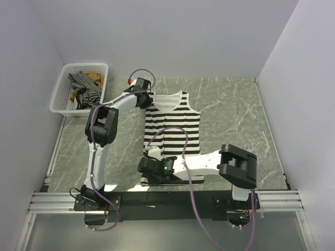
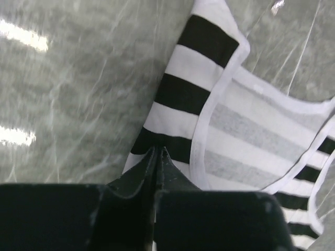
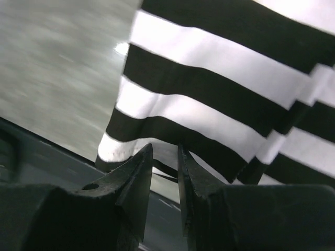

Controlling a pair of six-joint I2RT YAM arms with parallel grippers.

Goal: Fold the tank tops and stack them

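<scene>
The bold black-and-white striped tank top lies flat in the middle of the table, neck towards the far side. My left gripper is at its far-left shoulder strap. In the left wrist view the gripper is shut, pinching the striped fabric at the armhole edge. My right gripper is at the near-left hem corner. In the right wrist view this gripper has its jaws a little apart against the raised hem. The thin dark striped top and the tan-brown top lie in the basket.
The white mesh basket stands at the far left corner, on the marble table top. A black rail runs along the near edge by the arm bases. White walls close in the left, right and far sides.
</scene>
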